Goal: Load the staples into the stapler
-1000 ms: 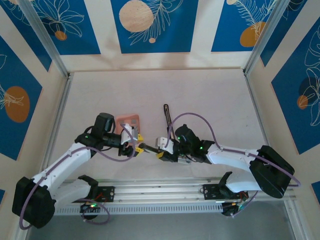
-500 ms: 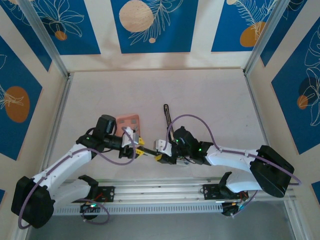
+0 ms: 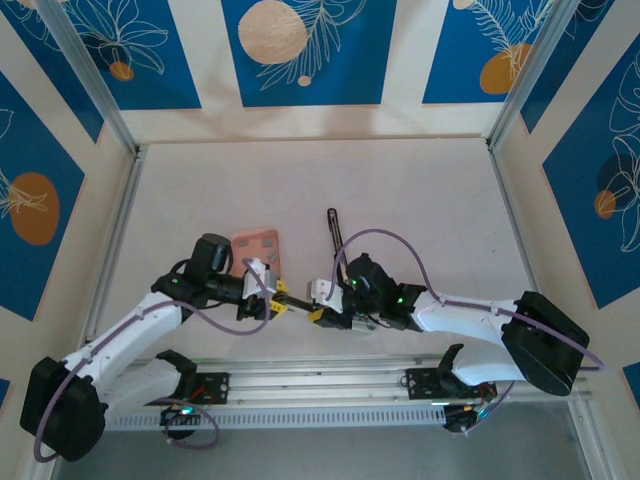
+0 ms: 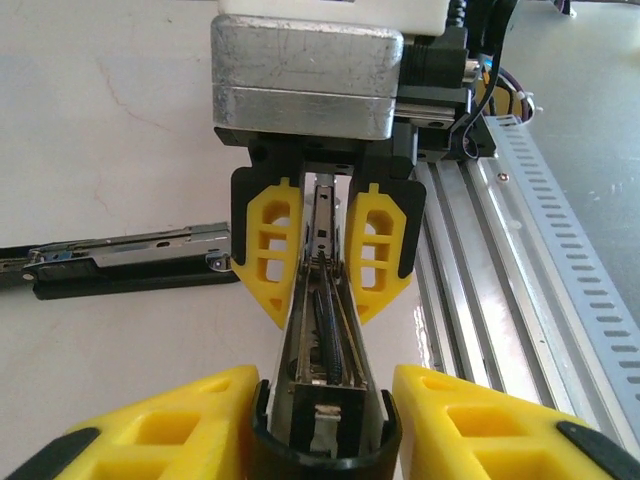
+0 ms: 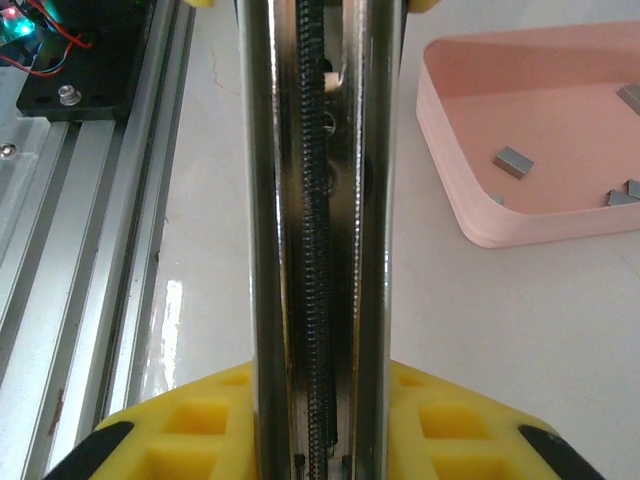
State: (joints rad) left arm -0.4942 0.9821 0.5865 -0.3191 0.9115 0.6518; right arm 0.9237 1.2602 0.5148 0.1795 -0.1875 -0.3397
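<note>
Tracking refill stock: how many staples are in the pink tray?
5 staples: one mid-tray, one by its left wall, two at the right edge, one top right; the tray is cropped, so more may be hidden.

The top camera sits high above and behind the arm bases, looking down and forward over the whole bench [image 3: 400,190] from afar. The left wrist camera is low and close, sighting past the left pincer [image 4: 320,430] straight at the right pincer [image 4: 325,250]. The right wrist camera is nearer still — it looks along the stapler [image 5: 310,200] toward the pink tray [image 5: 450,170]. All three views share the stapler's open channel — top and right wrist also share the tray
</note>
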